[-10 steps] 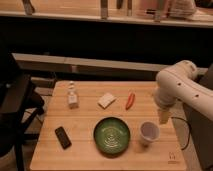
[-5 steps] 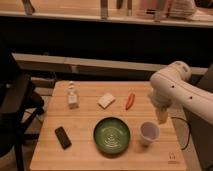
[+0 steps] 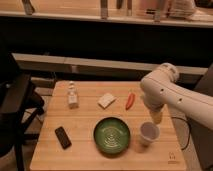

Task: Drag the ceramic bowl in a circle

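Note:
The ceramic bowl (image 3: 112, 135) is a wide, shallow, glossy green dish with pale rings inside. It sits on the wooden table (image 3: 85, 120) near the front, a little right of centre. My white arm (image 3: 172, 97) comes in from the right. My gripper (image 3: 156, 117) hangs at the arm's lower end, above the table's right side, right of the bowl and just above a small white cup (image 3: 149, 133). It is apart from the bowl.
On the table: a small clear bottle (image 3: 73, 96) at back left, a pale sponge (image 3: 106, 100) at back centre, a red chili pepper (image 3: 130, 100) beside it, a black phone (image 3: 63, 137) at front left. A dark chair (image 3: 15, 110) stands to the left.
My arm has shifted slightly left over the table's right side, bringing the gripper closer to the cup and bowl. The objects have not moved.

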### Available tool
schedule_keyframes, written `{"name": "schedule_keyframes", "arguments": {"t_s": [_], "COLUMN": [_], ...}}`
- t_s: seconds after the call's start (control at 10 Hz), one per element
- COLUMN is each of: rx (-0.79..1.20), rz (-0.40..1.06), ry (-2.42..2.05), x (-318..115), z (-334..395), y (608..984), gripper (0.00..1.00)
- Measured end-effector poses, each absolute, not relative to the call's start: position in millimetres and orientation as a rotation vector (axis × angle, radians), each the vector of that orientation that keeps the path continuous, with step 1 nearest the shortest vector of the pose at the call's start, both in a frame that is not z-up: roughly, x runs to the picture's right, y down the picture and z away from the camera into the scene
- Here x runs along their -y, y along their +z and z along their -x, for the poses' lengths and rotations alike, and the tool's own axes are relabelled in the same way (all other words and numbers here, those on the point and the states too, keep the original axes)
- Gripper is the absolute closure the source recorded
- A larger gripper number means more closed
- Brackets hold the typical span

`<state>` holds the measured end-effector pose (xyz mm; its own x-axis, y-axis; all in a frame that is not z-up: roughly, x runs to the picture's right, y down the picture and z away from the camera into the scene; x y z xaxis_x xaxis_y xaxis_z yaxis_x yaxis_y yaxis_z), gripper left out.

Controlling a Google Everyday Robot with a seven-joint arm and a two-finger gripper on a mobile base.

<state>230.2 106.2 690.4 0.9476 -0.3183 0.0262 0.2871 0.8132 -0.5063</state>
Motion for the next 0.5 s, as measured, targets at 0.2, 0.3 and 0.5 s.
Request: {"name": "schedule_keyframes", "arguments": {"t_s": [0.2, 0.3, 0.5], "rx": [-0.05, -0.045, -0.038], "rz": [0.535, 0.534, 0.533], "ry": [-0.357, -0.375, -0.413], "x": [-110.8, -111.0, -112.9], "z": [-223.7, -218.0, -209.1], "y": [693.8, 695.2, 697.4], "gripper": [0.2, 0.2, 0.2]}}
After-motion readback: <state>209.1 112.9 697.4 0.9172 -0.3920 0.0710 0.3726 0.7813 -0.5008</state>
